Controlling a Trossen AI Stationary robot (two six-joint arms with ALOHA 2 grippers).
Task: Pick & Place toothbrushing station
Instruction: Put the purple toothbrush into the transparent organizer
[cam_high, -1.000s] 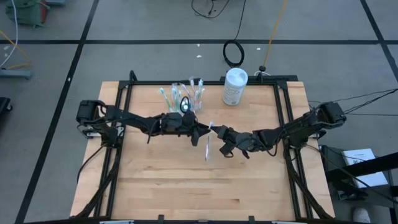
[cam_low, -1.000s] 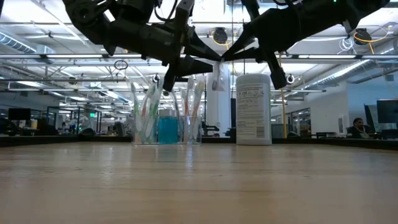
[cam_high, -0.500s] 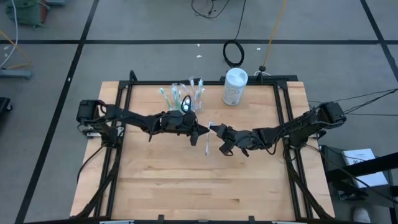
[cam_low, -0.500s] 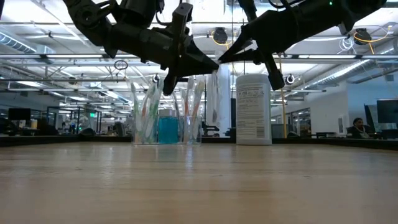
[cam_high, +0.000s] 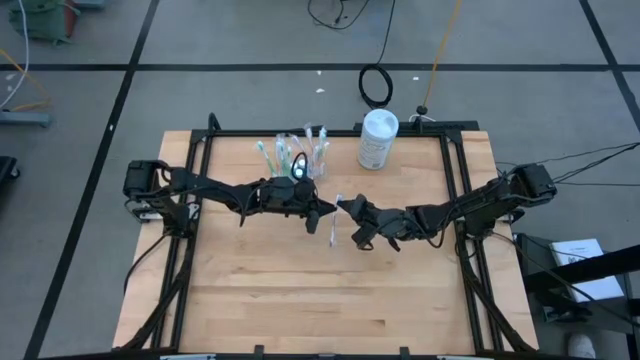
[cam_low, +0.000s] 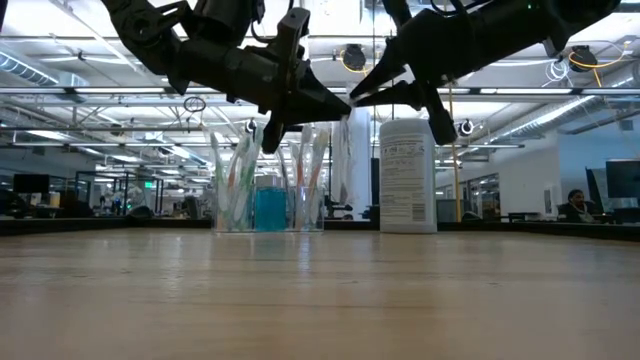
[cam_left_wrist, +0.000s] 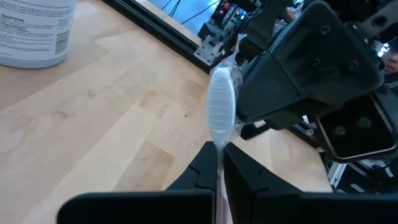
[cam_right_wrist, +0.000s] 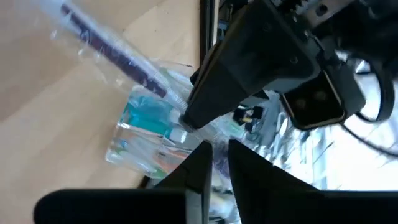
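- The left gripper (cam_high: 322, 211) has its thin dark fingers (cam_left_wrist: 208, 168) squeezed on a slim wrapped toothbrush (cam_high: 334, 228), up above the smooth wooden bench (cam_high: 300, 290).
- A second ago those fingers were apart.
- The right gripper (cam_high: 346, 207) sits at the brush's top; its fingers (cam_right_wrist: 200, 163) look slightly apart, but that is hard to see.
- The clear cup (cam_high: 298, 152) of brushes stands behind the left fingers.
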